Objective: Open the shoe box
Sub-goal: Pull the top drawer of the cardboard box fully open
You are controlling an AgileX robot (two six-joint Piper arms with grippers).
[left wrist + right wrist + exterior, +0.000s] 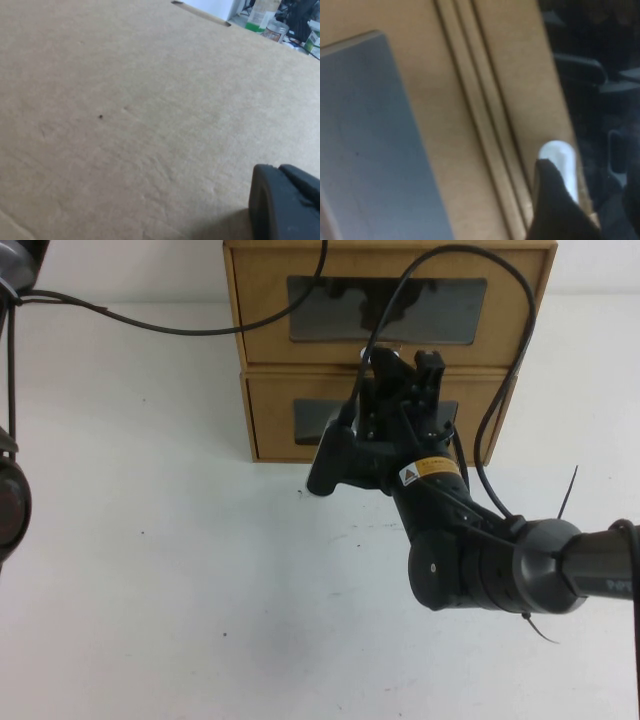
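Note:
Two brown cardboard shoe boxes are stacked at the back of the table, the upper box (390,305) on the lower box (275,420), each with a dark window in its front. My right gripper (407,362) is open at the seam between them, fingers pointing at the fronts. In the right wrist view one dark finger (552,205) lies beside a small white pull tab (561,157) on the cardboard front, next to a grey window (370,140). The left wrist view shows only the two dark fingertips (285,205) of my left gripper over plain brown cardboard (125,110).
The left arm (10,490) stays at the table's left edge. Black cables (150,325) run from it across the table and over the upper box. The right arm's cable (520,340) loops beside the boxes. Bare white table (180,590) fills the front.

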